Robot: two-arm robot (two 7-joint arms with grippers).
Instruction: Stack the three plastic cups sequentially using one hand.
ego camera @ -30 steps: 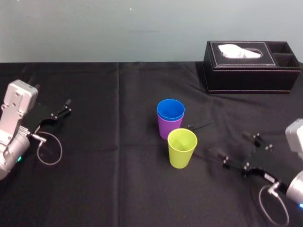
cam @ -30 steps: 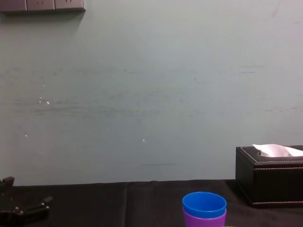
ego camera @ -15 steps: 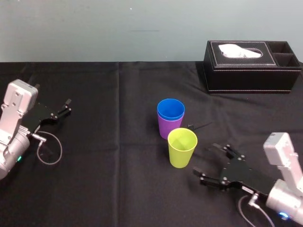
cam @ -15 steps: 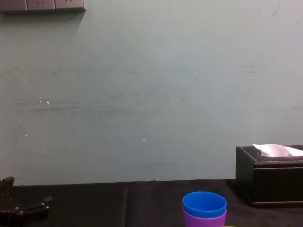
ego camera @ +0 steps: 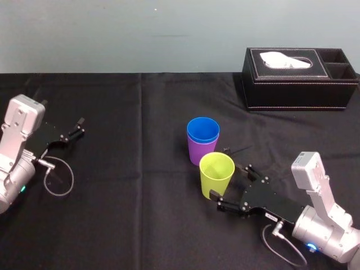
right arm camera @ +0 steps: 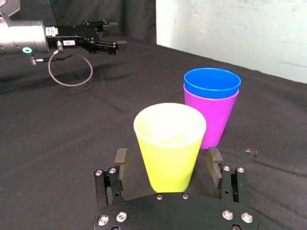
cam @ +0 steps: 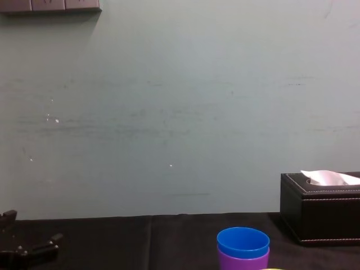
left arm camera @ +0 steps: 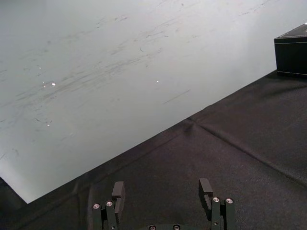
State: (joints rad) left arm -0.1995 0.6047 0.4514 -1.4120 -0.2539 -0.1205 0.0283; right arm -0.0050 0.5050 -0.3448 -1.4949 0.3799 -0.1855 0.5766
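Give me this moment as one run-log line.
right gripper: open, straddling yellow-green cup, not gripping | blue cup: nested in purple cup | left gripper: open, parked, left side

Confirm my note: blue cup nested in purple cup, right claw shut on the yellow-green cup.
Not shut: the right wrist view shows the right claw open, straddling the yellow-green cup with gaps. The blue cup is nested in the purple cup.

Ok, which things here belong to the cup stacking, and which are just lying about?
Job: yellow-green cup; right claw, open around it; blue cup, nested in the purple cup.
Lying about: tissue box at the far right; left claw, parked open at the left.
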